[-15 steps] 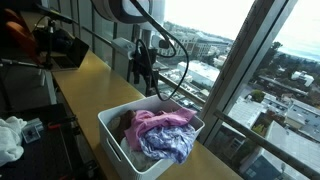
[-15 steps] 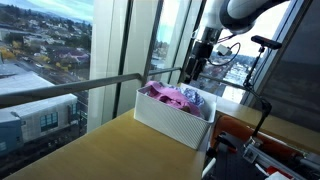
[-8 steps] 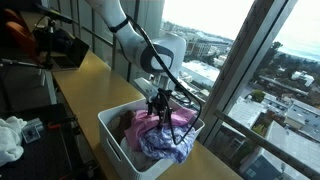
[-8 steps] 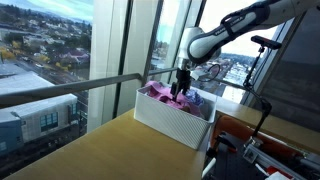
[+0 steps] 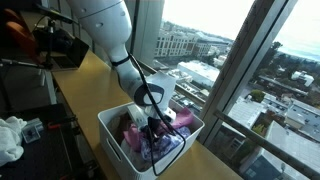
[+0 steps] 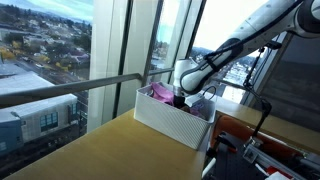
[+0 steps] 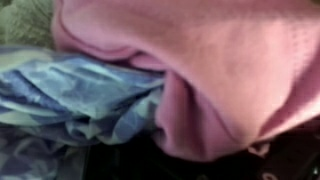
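A white basket (image 5: 113, 141) (image 6: 165, 122) stands on the wooden counter, filled with clothes. My gripper (image 5: 154, 124) (image 6: 182, 97) has gone down into the pile, and the clothes hide its fingers in both exterior views. A pink cloth (image 5: 181, 118) (image 6: 159, 93) lies on top, with a blue patterned cloth (image 5: 160, 150) next to it. The wrist view is pressed close against the pink cloth (image 7: 220, 70); the blue patterned cloth (image 7: 70, 100) lies to its left and a green cloth (image 7: 25, 20) fills the upper corner. No finger shows there, so I cannot see how the jaws stand.
The wooden counter (image 5: 90, 72) (image 6: 100, 150) runs along tall windows with slanted frames (image 5: 235, 70). A metal rail (image 6: 60, 92) crosses the glass. Camera gear (image 5: 60, 45) stands at the counter's far end. A white cloth (image 5: 10, 138) lies below, beside the counter.
The arm has swung from near the window and come down into the basket; the gripper now sits buried in the clothes.
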`<move>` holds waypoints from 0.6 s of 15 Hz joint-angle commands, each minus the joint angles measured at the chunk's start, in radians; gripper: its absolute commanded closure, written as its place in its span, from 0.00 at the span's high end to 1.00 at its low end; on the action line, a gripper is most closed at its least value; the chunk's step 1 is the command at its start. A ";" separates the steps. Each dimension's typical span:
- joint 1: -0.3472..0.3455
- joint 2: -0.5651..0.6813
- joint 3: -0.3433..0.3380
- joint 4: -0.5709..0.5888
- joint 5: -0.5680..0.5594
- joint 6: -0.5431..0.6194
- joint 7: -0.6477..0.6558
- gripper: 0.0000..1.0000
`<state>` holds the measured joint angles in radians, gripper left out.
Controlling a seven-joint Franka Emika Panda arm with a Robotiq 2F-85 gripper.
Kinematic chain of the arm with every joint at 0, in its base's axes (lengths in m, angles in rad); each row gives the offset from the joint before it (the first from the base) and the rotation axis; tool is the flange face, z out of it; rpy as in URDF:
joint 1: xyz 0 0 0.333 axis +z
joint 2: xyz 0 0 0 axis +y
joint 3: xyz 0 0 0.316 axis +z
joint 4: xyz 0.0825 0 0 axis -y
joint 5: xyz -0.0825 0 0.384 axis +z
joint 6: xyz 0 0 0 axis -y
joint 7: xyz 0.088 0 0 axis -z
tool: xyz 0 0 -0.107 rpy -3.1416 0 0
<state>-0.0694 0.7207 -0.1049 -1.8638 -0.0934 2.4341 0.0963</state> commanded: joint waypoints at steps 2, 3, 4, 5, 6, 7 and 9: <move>0.018 -0.058 -0.004 -0.072 0.021 -0.003 0.036 0.38; 0.019 -0.101 -0.005 -0.099 0.025 -0.008 0.041 0.29; 0.015 -0.157 -0.002 -0.134 0.031 -0.015 0.041 0.23; 0.012 -0.199 -0.002 -0.158 0.037 -0.020 0.044 0.13; 0.006 -0.258 0.001 -0.189 0.045 -0.031 0.040 0.06; 0.005 -0.304 -0.001 -0.209 0.052 -0.039 0.044 0.01; -0.001 -0.406 0.002 -0.243 0.070 -0.078 0.040 0.00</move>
<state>-0.0647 0.4909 -0.1049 -2.0103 -0.0578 2.4134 0.1383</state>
